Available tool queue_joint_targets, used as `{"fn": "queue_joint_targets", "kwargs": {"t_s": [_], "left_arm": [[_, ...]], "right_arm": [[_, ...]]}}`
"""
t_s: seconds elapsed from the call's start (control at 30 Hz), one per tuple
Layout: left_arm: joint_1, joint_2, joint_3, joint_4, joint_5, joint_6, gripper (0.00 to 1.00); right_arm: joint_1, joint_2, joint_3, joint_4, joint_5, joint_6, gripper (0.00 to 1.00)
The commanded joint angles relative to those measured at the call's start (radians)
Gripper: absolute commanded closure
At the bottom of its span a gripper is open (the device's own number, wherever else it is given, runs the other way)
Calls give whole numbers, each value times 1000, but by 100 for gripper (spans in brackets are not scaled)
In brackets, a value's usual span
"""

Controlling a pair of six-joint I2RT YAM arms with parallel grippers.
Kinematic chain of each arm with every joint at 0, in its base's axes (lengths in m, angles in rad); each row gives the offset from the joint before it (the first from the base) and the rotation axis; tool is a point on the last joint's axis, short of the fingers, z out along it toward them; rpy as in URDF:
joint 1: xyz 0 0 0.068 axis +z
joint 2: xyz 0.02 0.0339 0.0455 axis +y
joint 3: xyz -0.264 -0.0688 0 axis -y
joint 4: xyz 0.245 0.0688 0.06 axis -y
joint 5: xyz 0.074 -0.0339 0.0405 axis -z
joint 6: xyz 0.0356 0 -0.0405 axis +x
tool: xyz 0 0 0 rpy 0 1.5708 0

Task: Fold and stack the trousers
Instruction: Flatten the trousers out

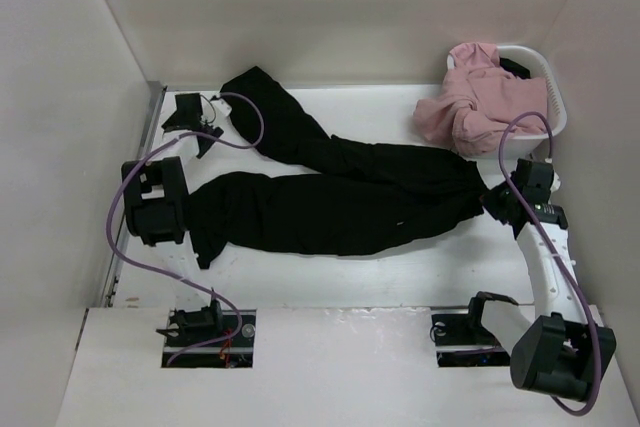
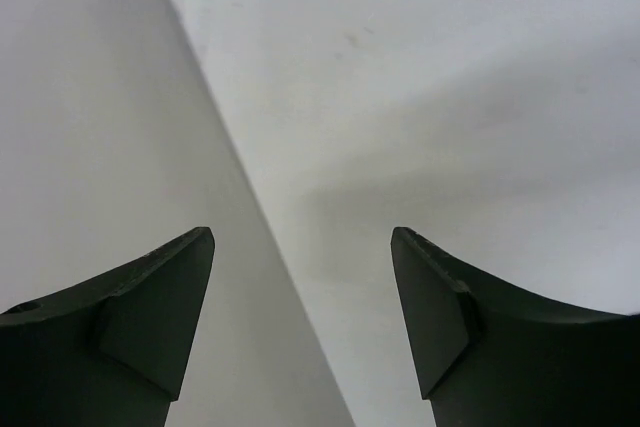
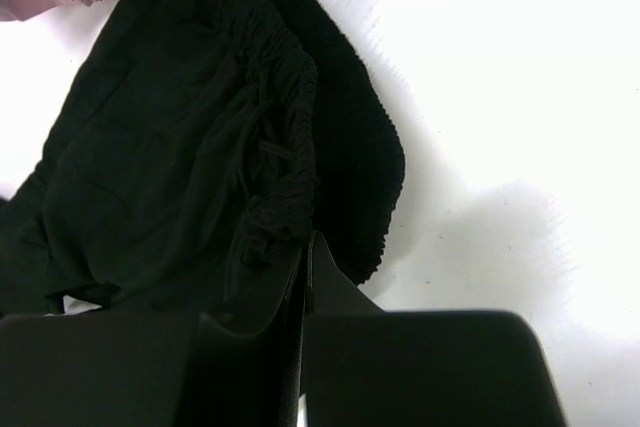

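Note:
Black trousers (image 1: 340, 192) lie spread on the white table, waistband at the right and both legs running left, the far leg angled toward the back left. My right gripper (image 1: 497, 199) is at the waistband end. In the right wrist view its fingers (image 3: 305, 247) are pressed together on the gathered black waistband (image 3: 285, 162). My left gripper (image 1: 192, 119) is at the back left, beside the far leg's cuff and apart from it. Its jaws (image 2: 302, 287) stand wide open and empty, facing the wall corner.
A white basket (image 1: 556, 97) at the back right holds pink trousers (image 1: 475, 102) that spill over its front rim, close to the black waistband. White walls enclose the table on the left, back and right. A purple cable (image 1: 245, 122) loops in the air above the far leg.

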Motion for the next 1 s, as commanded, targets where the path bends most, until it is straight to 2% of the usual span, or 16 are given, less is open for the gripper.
{"fn": "queue_joint_targets", "kwargs": {"t_s": [0.0, 0.1, 0.17, 0.27, 0.33, 0.4, 0.5, 0.57, 0.8, 0.83, 0.87, 0.93, 0.97], "left_arm": [[5, -126, 25, 79, -26, -14, 28], [0, -311, -85, -77, 127, -32, 27], [-3, -417, -164, -273, 283, -20, 26], [19, -445, -213, -544, 462, -11, 29], [58, -403, -218, -627, 511, -6, 31], [100, -337, -201, -632, 498, -33, 33], [137, -203, -128, -589, 375, -159, 38], [149, -151, -89, -603, 381, -184, 39], [89, -41, -106, -626, 326, -176, 41], [88, -22, -106, -617, 321, -188, 43], [88, -5, -100, -613, 315, -198, 53], [97, 10, -71, -607, 313, -228, 88], [103, 9, -57, -591, 312, -241, 95]], "right_arm": [[-8, -5, 20, 65, -10, -2, 100], [-9, -15, 14, 62, -12, -3, 100], [-9, -24, 3, 63, -13, -2, 99], [-15, -38, -17, 69, -19, -2, 99], [-20, -44, -26, 68, -19, -3, 99], [-21, -51, -31, 62, -21, -3, 99], [-21, -66, -31, 56, -25, -3, 99], [-20, -77, -29, 52, -25, -3, 99], [-37, -89, -17, 48, -25, -2, 98], [-37, -87, -11, 48, -25, -3, 98], [-37, -84, -6, 48, -25, -5, 98], [-38, -78, 3, 46, -25, -5, 98], [-38, -74, 4, 46, -25, -5, 98]]}}
